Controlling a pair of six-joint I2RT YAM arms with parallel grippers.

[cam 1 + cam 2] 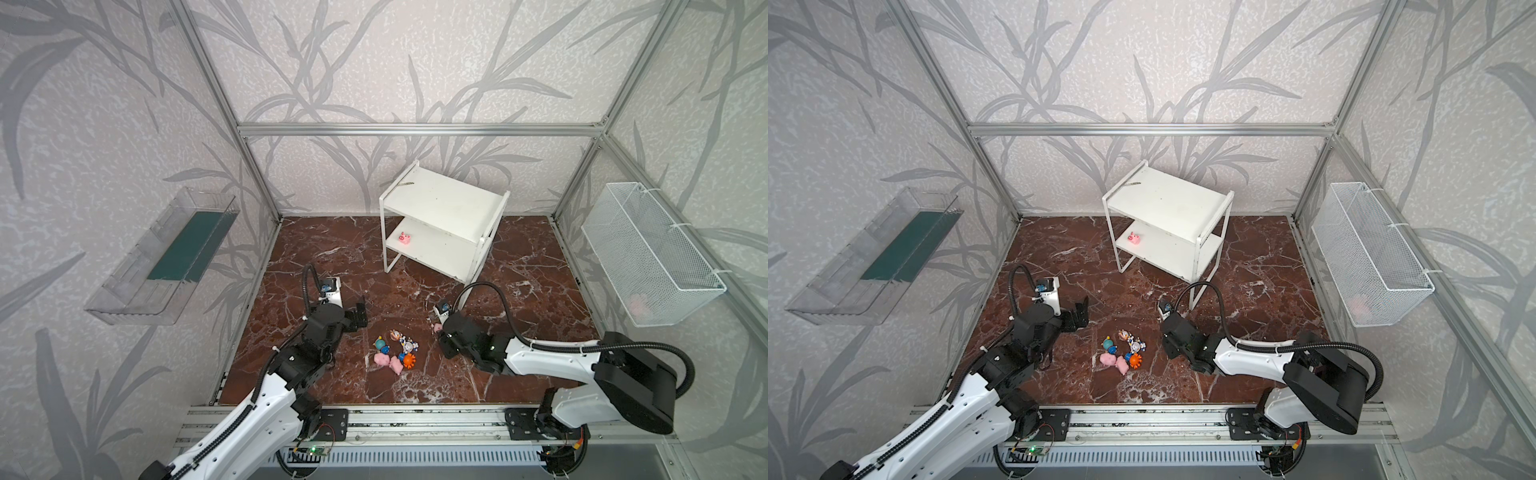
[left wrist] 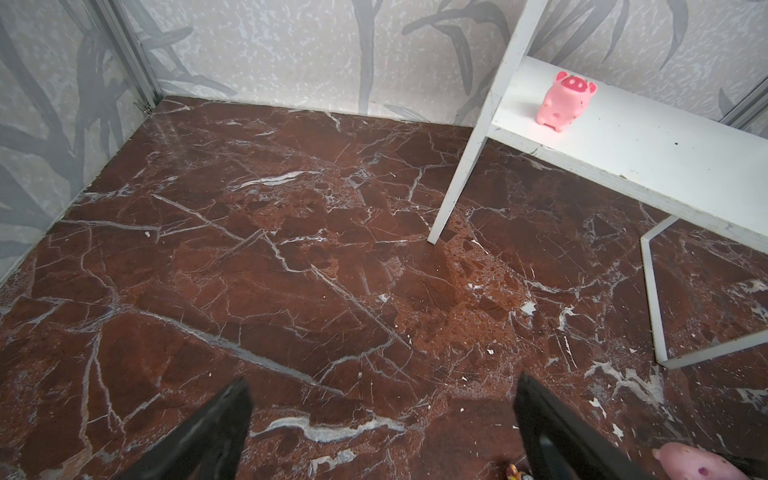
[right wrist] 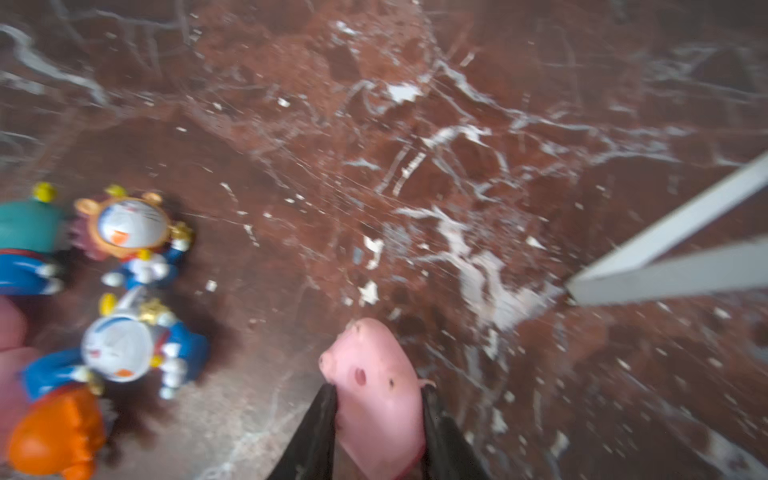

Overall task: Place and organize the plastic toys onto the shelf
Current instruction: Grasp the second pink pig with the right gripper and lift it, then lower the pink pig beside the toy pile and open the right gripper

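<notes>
Pink pig (image 3: 370, 357) is being pinched in the right end effector (image 3: 378, 390) beside the toy cluster (image 1: 395, 365) on the marble surface (image 1: 540, 291); left end effector (image 2: 382, 384) is hanging wide open; another pig (image 1: 404, 238) is standing on the shelf's (image 1: 440, 195) lower board.

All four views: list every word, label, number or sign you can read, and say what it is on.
None can be read.
Figurines and pink pig: painted faces only, no lettering.
Shelf: no lettering.
Circuit board by the front rail: too small to read.
</notes>
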